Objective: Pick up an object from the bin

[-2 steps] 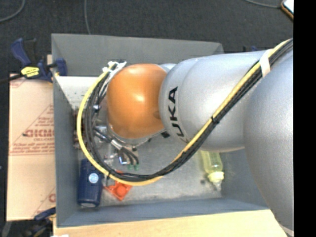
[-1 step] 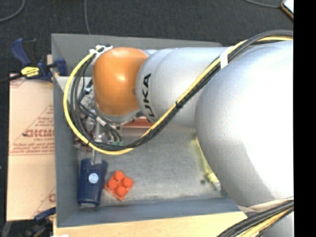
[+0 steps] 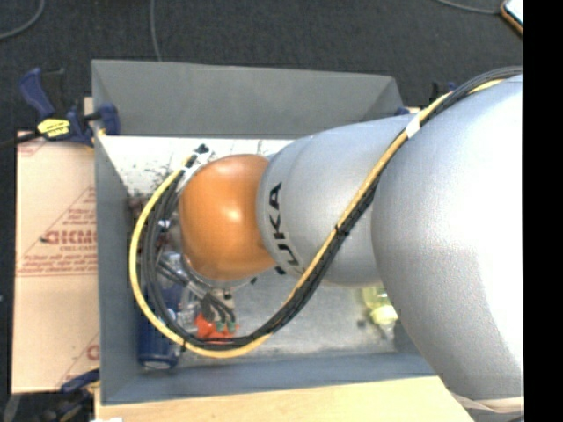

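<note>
The gripper (image 3: 201, 304) hangs low in the bin (image 3: 246, 86), toward its 8 o'clock corner. The orange cover (image 3: 224, 222) sits over it, so I cannot tell whether it is released or clenched.

Just at its 6 o'clock lies a small orange-and-green piece (image 3: 214, 327), probably the thing it is over, though too much is hidden to be sure. A blue object (image 3: 157, 345) lies at 7 o'clock against the bin's wall. A pale yellow object (image 3: 380, 313) sits well apart at 3 o'clock.

The cable (image 3: 135, 253) loops wide round the wrist, likely slack left so the joints can turn. The arm (image 3: 352, 209) reads "UKA", the first letter hidden.
</note>
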Controlling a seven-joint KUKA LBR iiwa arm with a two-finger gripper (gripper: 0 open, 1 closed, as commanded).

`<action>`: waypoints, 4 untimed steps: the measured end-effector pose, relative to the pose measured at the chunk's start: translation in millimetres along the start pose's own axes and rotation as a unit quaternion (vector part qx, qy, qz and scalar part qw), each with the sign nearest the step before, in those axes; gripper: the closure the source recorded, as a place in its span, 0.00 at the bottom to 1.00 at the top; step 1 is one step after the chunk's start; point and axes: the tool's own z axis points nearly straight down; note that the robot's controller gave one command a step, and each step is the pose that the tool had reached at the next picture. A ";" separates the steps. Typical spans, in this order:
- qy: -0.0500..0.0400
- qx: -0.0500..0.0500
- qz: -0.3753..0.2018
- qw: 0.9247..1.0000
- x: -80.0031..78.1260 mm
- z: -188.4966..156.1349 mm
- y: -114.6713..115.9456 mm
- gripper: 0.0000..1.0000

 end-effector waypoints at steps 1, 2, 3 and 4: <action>-0.004 0.001 -0.097 0.995 -66.7 40.4 -22.9 0.00; -0.002 -0.001 -0.020 1.000 -40.8 -66.9 -7.2 0.00; -0.002 0.001 -0.105 0.994 -39.1 19.1 -10.7 0.00; 0.000 0.001 -0.119 0.993 -28.5 39.8 -10.1 0.00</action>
